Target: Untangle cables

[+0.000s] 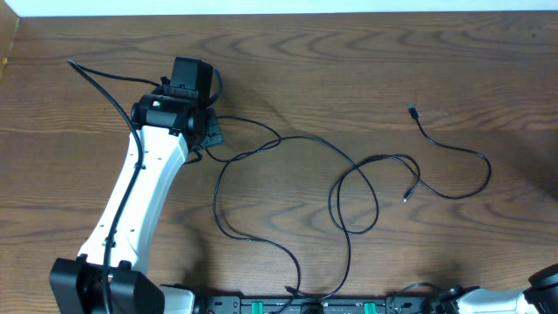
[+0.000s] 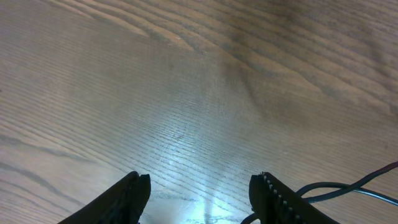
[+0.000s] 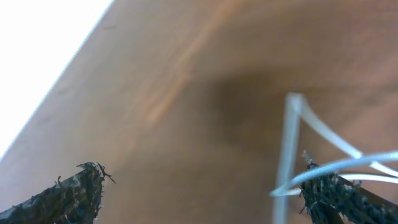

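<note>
Brown wood-grain table (image 1: 305, 52), pale strip along 12 o'clock edge. Black cables (image 1: 384, 157) loop from centre toward 3 o'clock; white cable (image 3: 285, 149) beside spread-open right gripper (image 3: 202, 180). Left gripper (image 2: 202, 186) open over bare wood, 10 o'clock.

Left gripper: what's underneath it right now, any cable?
The left wrist view shows bare table between the open left gripper's fingers, with a black cable running under the right finger. Overhead, the arm covers that spot, so any cable further back is hidden.
</note>
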Controlling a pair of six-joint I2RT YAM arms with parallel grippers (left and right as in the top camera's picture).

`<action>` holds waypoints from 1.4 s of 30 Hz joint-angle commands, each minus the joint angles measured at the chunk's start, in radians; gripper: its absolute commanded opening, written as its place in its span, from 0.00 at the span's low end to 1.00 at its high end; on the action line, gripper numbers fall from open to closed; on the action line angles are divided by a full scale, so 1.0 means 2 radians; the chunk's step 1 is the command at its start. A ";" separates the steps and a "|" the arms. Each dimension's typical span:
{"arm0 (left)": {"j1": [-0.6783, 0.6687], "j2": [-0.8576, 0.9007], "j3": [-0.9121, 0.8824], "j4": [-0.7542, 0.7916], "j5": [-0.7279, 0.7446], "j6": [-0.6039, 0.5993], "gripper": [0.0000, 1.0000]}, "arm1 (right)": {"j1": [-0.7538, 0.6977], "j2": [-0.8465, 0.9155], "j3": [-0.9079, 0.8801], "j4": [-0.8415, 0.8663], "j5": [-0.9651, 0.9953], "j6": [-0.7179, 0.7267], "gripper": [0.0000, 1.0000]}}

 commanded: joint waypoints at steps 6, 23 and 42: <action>0.000 -0.002 0.001 -0.001 -0.002 -0.002 0.65 | 0.048 -0.015 0.005 -0.023 -0.158 -0.029 0.99; 0.000 -0.002 0.001 -0.001 -0.002 -0.002 0.65 | 0.073 -0.032 0.005 -0.124 0.087 -0.003 0.99; 0.000 -0.002 0.001 0.002 -0.002 -0.002 0.65 | 0.172 -0.062 0.005 -0.135 -0.088 -0.059 0.99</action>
